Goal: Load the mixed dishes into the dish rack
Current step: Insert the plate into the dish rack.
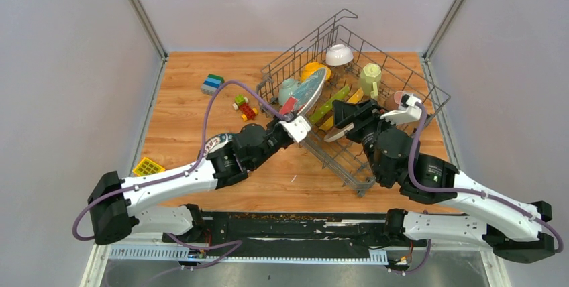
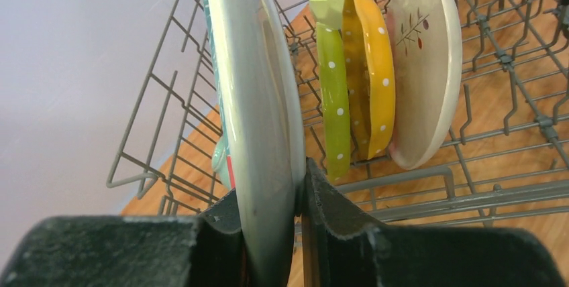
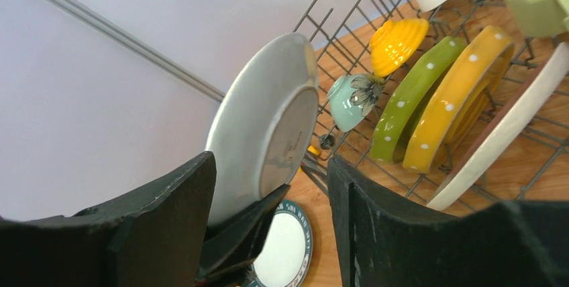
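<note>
Jaws of the left gripper (image 2: 272, 196) clamp the near rim of the grey plate (image 2: 258, 86), upright above the dish rack (image 2: 470, 196), left of the lime-green plate (image 2: 333, 99), while the right gripper (image 3: 270, 163) gapes empty.

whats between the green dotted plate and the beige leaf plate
Only the yellow dotted plate, touching the green dotted plate; the left wrist view shows it.
</note>
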